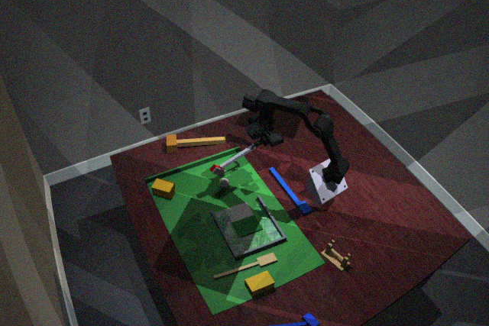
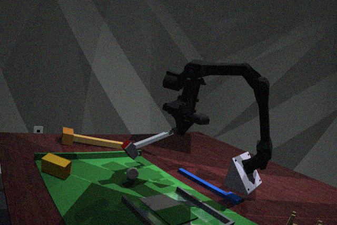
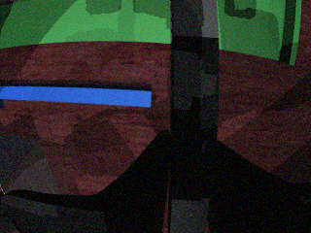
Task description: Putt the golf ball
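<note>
Putter raised on far side of ball, stroke yet to be played

Grips the red putter by the handle end, jaws nearly closed on it. Hangs head-down and slantwise, clear of the green mat. See golf ball on the mat, between putter head and grey ramp; not up on the raised green.

Beware lowering too near the ball: may nudge it off line before the stroke. Watch for a tilted or turned face, likely to send the ball wide into a side rail. Judge pace with care: too soft and likely to roll back, too hard and likely to overrun. Mind the long lever too; could twist in the grip at impact.

Rises from the pale base plate, elbow high, then runs nearly level outward before dropping steeply at the wrist. Points downward over the surface, just off the mat's edge.
</note>
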### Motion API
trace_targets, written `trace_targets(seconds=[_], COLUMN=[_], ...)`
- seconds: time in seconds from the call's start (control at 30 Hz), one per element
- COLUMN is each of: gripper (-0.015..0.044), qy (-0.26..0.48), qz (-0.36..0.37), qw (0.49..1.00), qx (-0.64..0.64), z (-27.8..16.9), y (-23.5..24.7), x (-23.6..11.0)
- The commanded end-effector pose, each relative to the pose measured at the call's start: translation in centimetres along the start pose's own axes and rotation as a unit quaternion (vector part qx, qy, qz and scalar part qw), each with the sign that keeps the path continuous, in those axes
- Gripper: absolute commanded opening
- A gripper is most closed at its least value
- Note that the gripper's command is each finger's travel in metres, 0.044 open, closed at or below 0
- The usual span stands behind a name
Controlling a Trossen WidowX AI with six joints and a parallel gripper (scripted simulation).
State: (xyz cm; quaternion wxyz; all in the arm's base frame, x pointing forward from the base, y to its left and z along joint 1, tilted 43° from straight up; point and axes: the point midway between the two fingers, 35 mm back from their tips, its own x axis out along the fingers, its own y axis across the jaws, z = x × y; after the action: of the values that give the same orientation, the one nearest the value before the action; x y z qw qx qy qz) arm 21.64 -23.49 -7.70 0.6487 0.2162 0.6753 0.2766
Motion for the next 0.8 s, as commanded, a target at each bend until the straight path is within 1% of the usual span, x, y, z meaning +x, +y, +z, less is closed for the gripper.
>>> trace_targets(seconds=[0.0, 0.23, 0.57, 0.77], gripper=[0.0, 0.0, 0.0, 0.0], qy=[0.003, 0.004, 0.004, 0.004], qz=[0.003, 0.004, 0.004, 0.004], qw=[0.999, 0.998, 0.998, 0.998], qx=[0.046, 0.062, 0.062, 0.062], z=[-1.7, -2.3, -2.4, -2.4], y=[-2.1, -2.8, -2.8, -2.8], x=[0.7, 1.3, 4.9, 5.2])
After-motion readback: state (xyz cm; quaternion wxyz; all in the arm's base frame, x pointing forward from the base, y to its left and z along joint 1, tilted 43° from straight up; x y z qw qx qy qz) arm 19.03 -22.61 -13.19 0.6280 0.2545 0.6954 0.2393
